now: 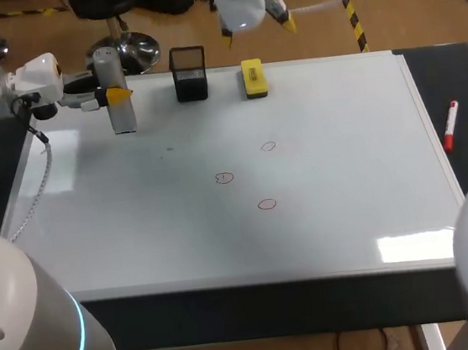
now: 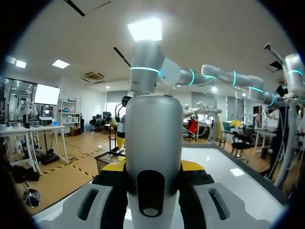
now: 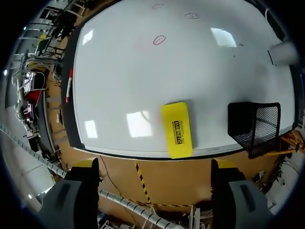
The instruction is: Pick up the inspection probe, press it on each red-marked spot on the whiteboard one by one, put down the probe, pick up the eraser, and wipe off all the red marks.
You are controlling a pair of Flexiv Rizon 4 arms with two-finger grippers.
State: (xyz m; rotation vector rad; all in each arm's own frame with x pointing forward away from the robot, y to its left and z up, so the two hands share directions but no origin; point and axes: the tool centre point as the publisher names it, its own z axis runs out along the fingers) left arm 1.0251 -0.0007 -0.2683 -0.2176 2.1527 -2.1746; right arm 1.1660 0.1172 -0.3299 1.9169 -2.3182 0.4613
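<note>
our left jaws pinch the probe [image 1: 115,91], a smooth silver cylinder held upright, long axis vertical, at the far-left part of the glossy whiteboard [image 1: 343,171]. the three thin red marks [image 1: 224,177] lie mid-board, to the probe's right and nearer us, so we judge the left arm must carry it there. our right jaws hang spread by the far edge, the flat yellow eraser [image 1: 253,78] below them.

Left arm [image 1: 32,75] raised at left, jaws apparently clamping probe [image 1: 115,91]; right arm [image 1: 240,1] raised, jaws spread.
</note>
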